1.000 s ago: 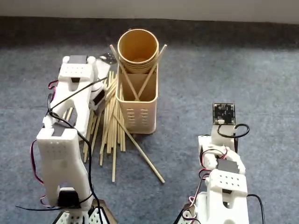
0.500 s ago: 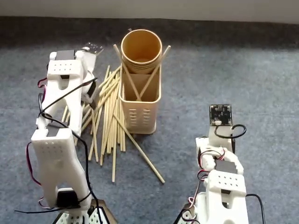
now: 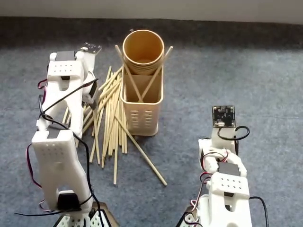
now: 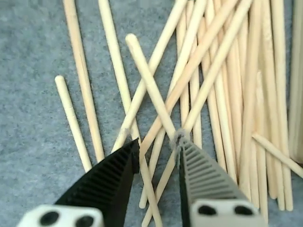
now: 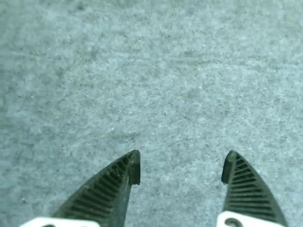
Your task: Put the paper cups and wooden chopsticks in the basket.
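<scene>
A cream slotted basket (image 3: 141,111) stands upright on the carpet with stacked paper cups (image 3: 143,47) in it and two crossed chopsticks (image 3: 137,85) leaning inside. Many loose wooden chopsticks (image 3: 110,124) lie fanned on the carpet beside the basket, toward the left arm (image 3: 66,80). My left gripper (image 4: 157,142) is open only a narrow way, low over this pile, with a few crossing chopsticks (image 4: 165,118) running between its fingertips. My right gripper (image 5: 182,165) is open over bare carpet, and its arm (image 3: 223,161) sits near the front, well away from the basket.
One long chopstick (image 3: 147,160) lies slanted from the basket's foot toward the front. Grey carpet (image 3: 246,75) is free to the right of the basket. A dark strip runs along the far edge.
Over the last second the left arm moved slightly away from the basket to the left, and the chopstick pile fanned out. The basket with its cups shifted slightly right. The right arm stayed still.
</scene>
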